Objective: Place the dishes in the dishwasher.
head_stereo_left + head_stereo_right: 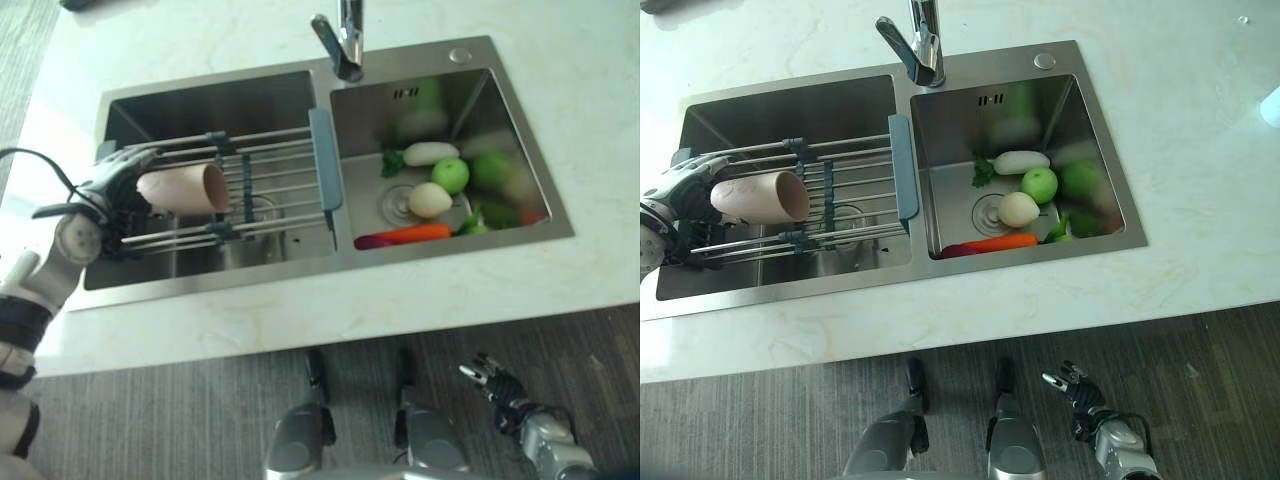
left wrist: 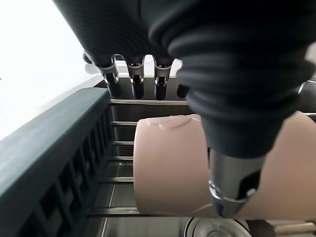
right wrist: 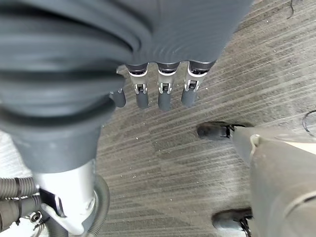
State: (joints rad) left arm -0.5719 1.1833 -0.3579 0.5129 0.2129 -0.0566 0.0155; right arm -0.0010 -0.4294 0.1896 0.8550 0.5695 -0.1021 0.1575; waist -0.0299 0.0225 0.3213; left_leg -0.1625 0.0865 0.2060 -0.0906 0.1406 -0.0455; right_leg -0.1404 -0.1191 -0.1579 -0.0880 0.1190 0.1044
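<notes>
A beige cup (image 1: 185, 188) lies on its side on a wire rack (image 1: 275, 185) that spans the left sink basin (image 1: 200, 100), its mouth facing the right basin. My left hand (image 1: 108, 188) is at the cup's closed end, fingers spread and fairly straight. In the left wrist view the fingers (image 2: 136, 84) reach past the cup (image 2: 168, 163) while the thumb (image 2: 232, 187) lies across its side without gripping it. My right hand (image 1: 495, 385) hangs low over the floor in front of the counter, fingers relaxed (image 3: 163, 94) and holding nothing.
The rack has a grey-blue end bar (image 1: 325, 160) by the divider. The right basin holds a white radish (image 1: 430, 153), a green apple (image 1: 451, 175), a pale round vegetable (image 1: 430, 200) and a carrot (image 1: 415, 233). A faucet (image 1: 340, 40) stands behind on the white counter (image 1: 330, 310).
</notes>
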